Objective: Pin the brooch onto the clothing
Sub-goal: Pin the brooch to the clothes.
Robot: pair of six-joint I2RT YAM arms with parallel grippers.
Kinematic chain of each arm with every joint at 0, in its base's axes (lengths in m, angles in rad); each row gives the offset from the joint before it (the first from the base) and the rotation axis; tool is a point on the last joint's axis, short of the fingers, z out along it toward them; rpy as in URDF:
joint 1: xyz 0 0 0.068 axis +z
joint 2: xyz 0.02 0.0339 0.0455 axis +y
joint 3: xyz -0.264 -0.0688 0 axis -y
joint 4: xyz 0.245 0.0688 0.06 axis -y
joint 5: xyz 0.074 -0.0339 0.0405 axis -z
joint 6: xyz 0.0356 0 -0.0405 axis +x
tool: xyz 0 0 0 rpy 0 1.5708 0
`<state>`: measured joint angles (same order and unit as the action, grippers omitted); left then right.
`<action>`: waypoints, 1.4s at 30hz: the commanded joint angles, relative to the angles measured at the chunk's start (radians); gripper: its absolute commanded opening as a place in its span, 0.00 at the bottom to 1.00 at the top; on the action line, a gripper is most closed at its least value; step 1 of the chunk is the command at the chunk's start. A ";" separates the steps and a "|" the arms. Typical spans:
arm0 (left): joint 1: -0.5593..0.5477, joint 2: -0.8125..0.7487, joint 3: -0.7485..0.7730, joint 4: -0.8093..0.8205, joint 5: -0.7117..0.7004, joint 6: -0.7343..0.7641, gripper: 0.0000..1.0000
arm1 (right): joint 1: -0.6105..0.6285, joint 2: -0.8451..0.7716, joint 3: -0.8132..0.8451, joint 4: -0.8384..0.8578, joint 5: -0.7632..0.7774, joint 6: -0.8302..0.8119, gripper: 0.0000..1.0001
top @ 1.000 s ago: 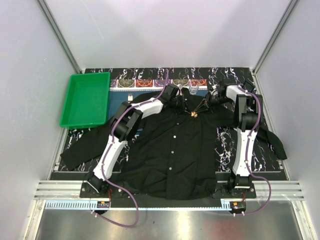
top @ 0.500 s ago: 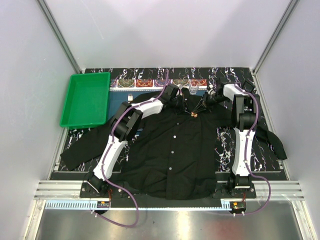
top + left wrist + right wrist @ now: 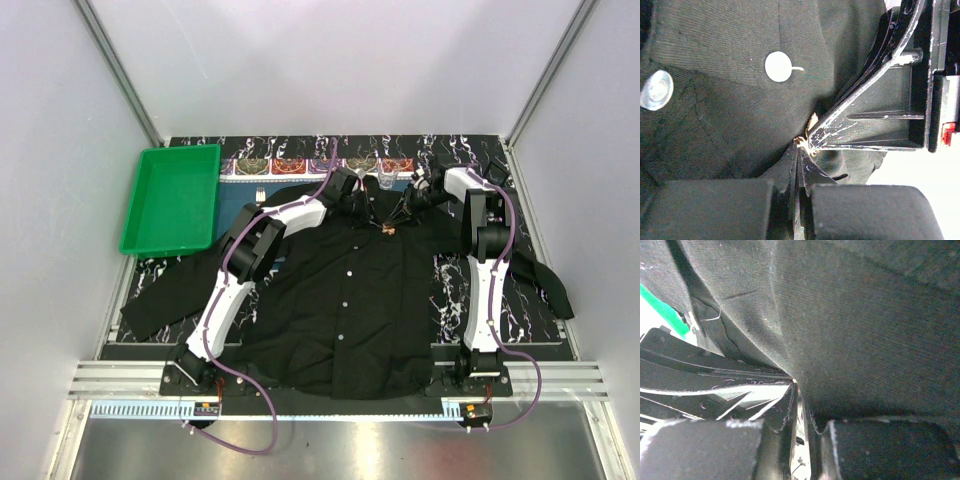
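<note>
Brooch (image 3: pixel 389 228) is seen as a small golden speck on the upper chest of the black shirt (image 3: pixel 340 310), just below the collar, where both arms meet. The shirt is spread front up over a counter (image 3: pixel 452 290) of black marbled pattern, with one sleeve laid out to each side. A patterned placemat (image 3: pixel 300 165) is laid along the far edge, and a green tray (image 3: pixel 172 198) is set at the far left. The counter is enclosed by plain white walls (image 3: pixel 330 70), and a ribbed metal rail (image 3: pixel 330 378) is fixed along the near edge. The left pincer (image 3: pixel 799 150) is drawn nearly shut, with the brooch at its tips; whether the brooch is gripped cannot be told. The right pincer (image 3: pixel 796 390) is likewise closed to a slit and pressed against shirt cloth; whether anything is held cannot be told.
</note>
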<state>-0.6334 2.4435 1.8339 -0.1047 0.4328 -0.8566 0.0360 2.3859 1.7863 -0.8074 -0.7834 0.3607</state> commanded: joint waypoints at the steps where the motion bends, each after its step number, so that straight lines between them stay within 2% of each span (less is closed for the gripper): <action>1: 0.009 -0.006 -0.007 -0.021 -0.037 0.008 0.01 | 0.005 0.012 -0.022 0.049 0.098 -0.034 0.13; 8: 0.015 0.000 -0.038 0.004 -0.028 -0.033 0.00 | -0.011 0.015 -0.057 0.093 0.010 -0.055 0.13; 12: 0.017 0.002 -0.036 -0.006 -0.025 -0.029 0.00 | -0.018 0.001 -0.065 0.097 -0.045 -0.100 0.17; 20: 0.020 0.009 -0.039 -0.010 -0.020 -0.044 0.00 | -0.024 -0.019 -0.156 0.215 -0.056 -0.187 0.15; 26: 0.021 0.011 -0.048 -0.001 -0.009 -0.058 0.00 | -0.062 -0.073 -0.275 0.454 -0.128 -0.101 0.13; 36: 0.021 0.012 -0.045 -0.006 -0.006 -0.064 0.00 | -0.079 -0.088 -0.278 0.464 -0.165 -0.083 0.20; 42: 0.021 0.012 -0.045 -0.007 -0.008 -0.067 0.00 | -0.093 -0.088 -0.278 0.481 -0.186 -0.094 0.20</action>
<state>-0.6239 2.4435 1.8061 -0.0620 0.4503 -0.9195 -0.0372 2.3161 1.5173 -0.3481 -1.0180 0.3023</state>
